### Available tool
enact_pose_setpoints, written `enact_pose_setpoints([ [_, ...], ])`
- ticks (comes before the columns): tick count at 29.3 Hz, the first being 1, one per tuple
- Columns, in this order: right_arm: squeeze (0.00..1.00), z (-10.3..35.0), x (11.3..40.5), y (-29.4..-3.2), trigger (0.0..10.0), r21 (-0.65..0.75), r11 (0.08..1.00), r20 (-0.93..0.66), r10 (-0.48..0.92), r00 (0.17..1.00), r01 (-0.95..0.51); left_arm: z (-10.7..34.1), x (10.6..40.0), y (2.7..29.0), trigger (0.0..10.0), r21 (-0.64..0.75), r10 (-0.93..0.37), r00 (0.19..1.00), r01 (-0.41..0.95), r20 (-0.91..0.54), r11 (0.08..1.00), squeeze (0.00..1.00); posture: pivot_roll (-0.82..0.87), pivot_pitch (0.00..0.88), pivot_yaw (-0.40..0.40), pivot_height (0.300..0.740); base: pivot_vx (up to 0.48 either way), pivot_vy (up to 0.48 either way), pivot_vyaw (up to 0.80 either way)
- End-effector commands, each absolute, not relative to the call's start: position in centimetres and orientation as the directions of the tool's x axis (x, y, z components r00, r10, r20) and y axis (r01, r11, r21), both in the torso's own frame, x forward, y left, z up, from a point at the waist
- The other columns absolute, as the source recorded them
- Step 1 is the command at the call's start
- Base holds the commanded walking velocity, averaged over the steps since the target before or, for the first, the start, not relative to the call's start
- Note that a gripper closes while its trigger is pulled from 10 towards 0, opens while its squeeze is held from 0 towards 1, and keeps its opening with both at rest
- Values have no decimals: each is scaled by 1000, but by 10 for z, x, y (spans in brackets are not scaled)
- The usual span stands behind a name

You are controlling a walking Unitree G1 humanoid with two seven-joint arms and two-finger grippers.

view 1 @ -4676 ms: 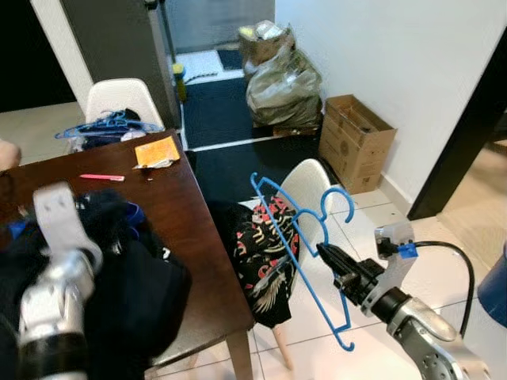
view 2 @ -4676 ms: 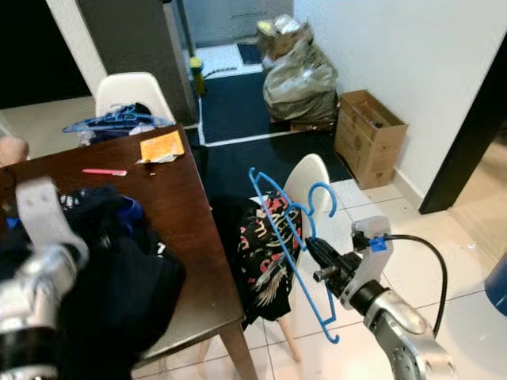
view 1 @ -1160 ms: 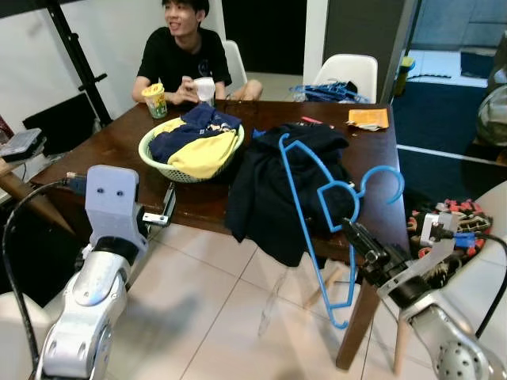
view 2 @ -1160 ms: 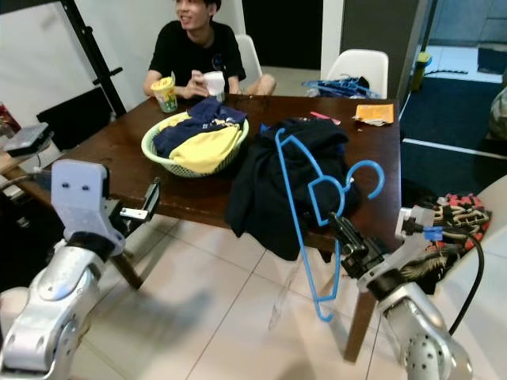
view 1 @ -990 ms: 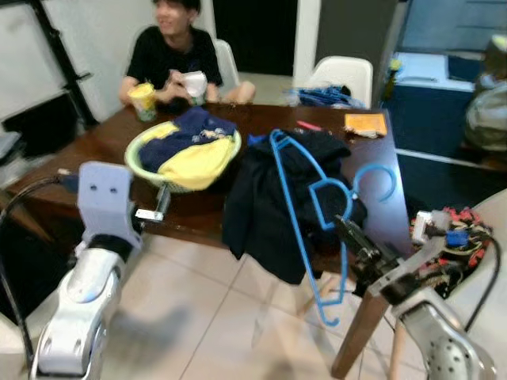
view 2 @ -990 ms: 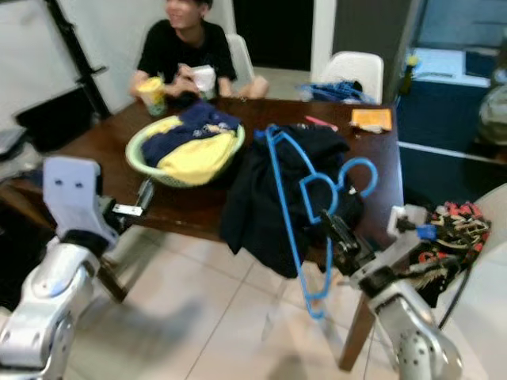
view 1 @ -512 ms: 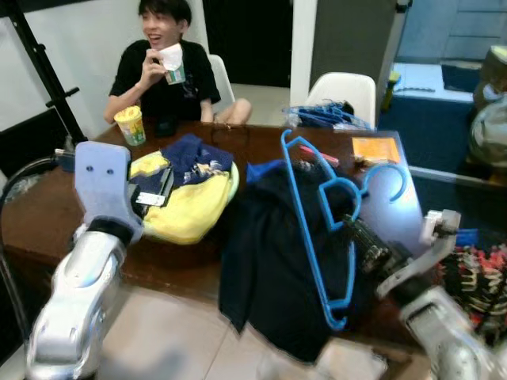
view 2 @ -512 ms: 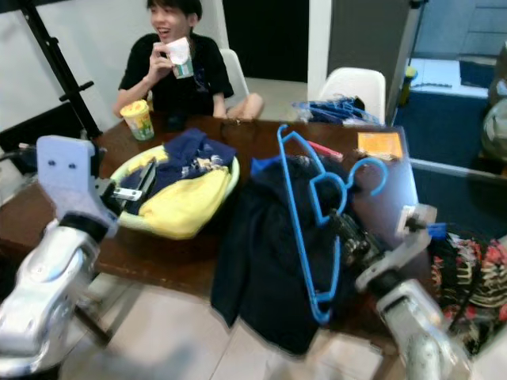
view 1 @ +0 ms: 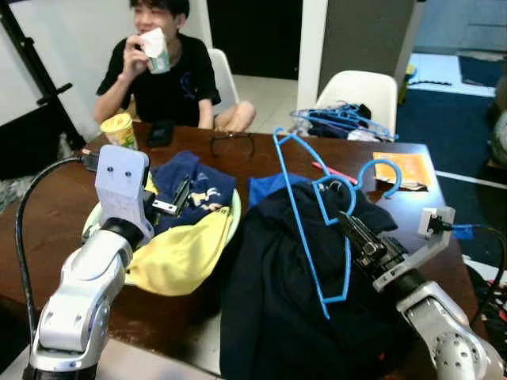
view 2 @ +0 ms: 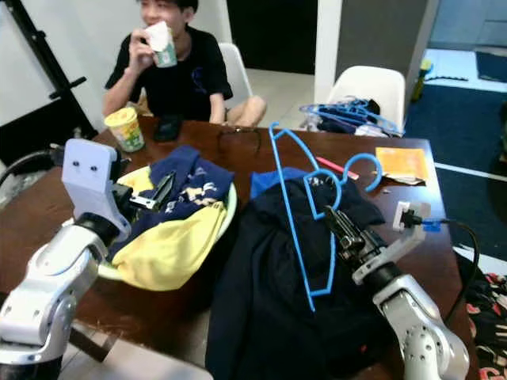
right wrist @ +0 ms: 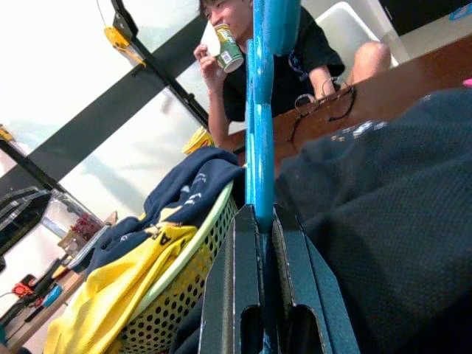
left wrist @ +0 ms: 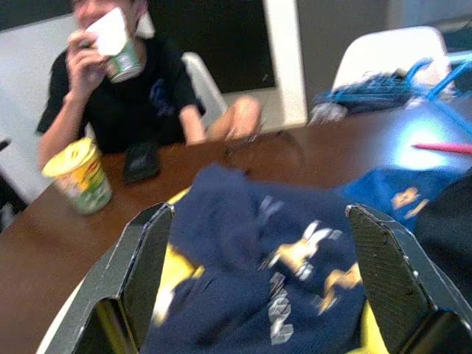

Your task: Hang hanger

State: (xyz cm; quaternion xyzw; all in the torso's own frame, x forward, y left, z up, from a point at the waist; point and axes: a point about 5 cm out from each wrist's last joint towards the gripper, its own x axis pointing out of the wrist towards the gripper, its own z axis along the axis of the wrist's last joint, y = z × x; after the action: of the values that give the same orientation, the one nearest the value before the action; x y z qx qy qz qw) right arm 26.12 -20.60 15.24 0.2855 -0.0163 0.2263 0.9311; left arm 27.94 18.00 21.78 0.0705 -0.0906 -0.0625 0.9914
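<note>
A blue plastic hanger (view 1: 347, 269) stands upright over the dark jacket (view 1: 301, 324) on the brown table (view 1: 47, 214). My right gripper (view 1: 354, 233) is shut on the hanger just below the hook, and the right wrist view shows the blue bar (right wrist: 259, 110) clamped between the fingers. The hook (view 1: 380, 164) points right, above the jacket. Over the green basket (view 1: 234, 218) of yellow and navy clothes, my left gripper (view 1: 178, 198) hangs open and holds nothing. Its two fingers (left wrist: 147, 251) frame the navy cloth in the left wrist view.
A person (view 1: 162, 79) sits at the table's far side, drinking from a cup. A yellow cup (view 1: 119, 128), a phone (view 1: 161, 133), glasses (view 1: 231, 142), a pink pen (view 1: 337, 172) and an orange paper (view 1: 404, 170) lie on the table. More blue hangers (view 1: 341, 119) rest on a white chair behind.
The camera has turned and closed in on the table, which now lies under both arms. The right gripper still holds the hanger. The person has raised the cup to the mouth.
</note>
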Motion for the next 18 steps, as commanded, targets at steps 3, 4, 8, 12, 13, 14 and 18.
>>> enact_pose_setpoints([
  [3,0,147,260,-206,10000,537,736,131,412,902,-414,200,280,201,10000,149,9,998,-20,69,989,0,-51,21,71,740,0,0,0],
  [4,0,147,260,-206,10000,537,736,129,412,902,-413,196,281,206,10000,133,44,998,-51,50,990,0,-50,24,69,740,0,0,0],
  [8,0,147,259,-206,10000,538,735,129,412,902,-412,192,281,211,10000,133,85,996,-88,26,987,0,-52,33,73,740,0,0,0],
  [12,0,148,261,-205,10000,538,735,122,415,902,-411,189,297,224,10000,79,128,992,-128,7,989,0,-50,38,57,740,0,0,0],
  [13,0,148,261,-205,10000,538,735,122,415,902,-411,189,297,224,10000,79,128,992,-128,7,989,0,-50,38,57,740,0,0,0],
  [14,0,148,261,-204,10000,536,736,119,419,900,-414,189,302,229,10000,81,140,990,-140,4,987,0,-59,42,58,740,0,0,0],
  [18,0,149,259,-205,10000,525,742,111,426,898,-417,185,317,245,10000,29,175,984,-174,-29,984,0,-71,49,55,740,0,0,0],
])
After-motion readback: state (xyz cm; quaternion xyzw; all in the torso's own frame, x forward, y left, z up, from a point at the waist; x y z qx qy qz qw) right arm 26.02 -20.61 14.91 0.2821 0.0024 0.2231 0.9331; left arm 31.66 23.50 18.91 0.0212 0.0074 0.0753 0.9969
